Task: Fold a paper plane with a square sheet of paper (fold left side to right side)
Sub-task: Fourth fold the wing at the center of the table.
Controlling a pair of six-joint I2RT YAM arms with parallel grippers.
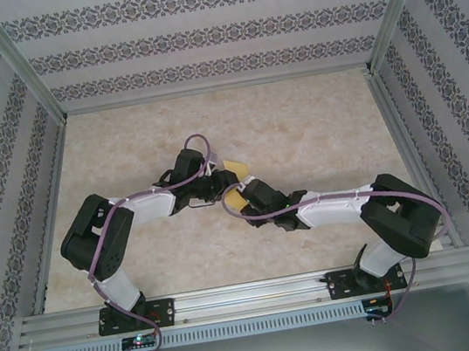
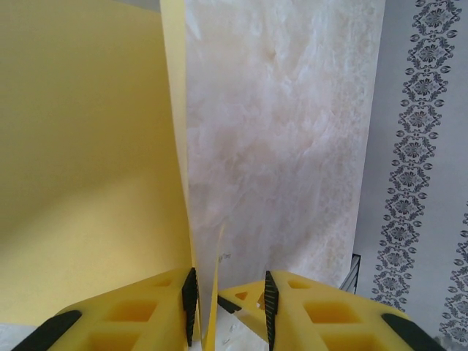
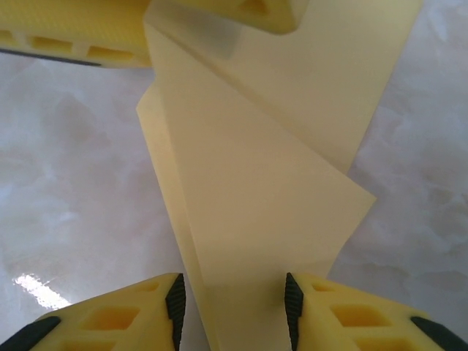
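Paper [image 3: 256, 183] sits loose between parted jaws of left end effector [image 2: 228, 292] and spans the gap of right end effector [image 3: 230, 300], grip there undeterminable; edgewise closing could buckle the fold or let it slip.

text: none legible | square sheet of paper [image 3: 248, 183]: blank | wallpaper [image 1: 213, 33]: ornament only

You are working in a robotics lab test cell rather than a home. A bare aluminium frame [image 1: 23, 70] boxes in the space, with wallpapered panels [image 1: 196, 35] and a marbled floor [image 1: 316, 128]. The left arm [image 1: 107, 239] and right arm [image 1: 341, 208] sit bolted to a metal rail [image 1: 253, 296].
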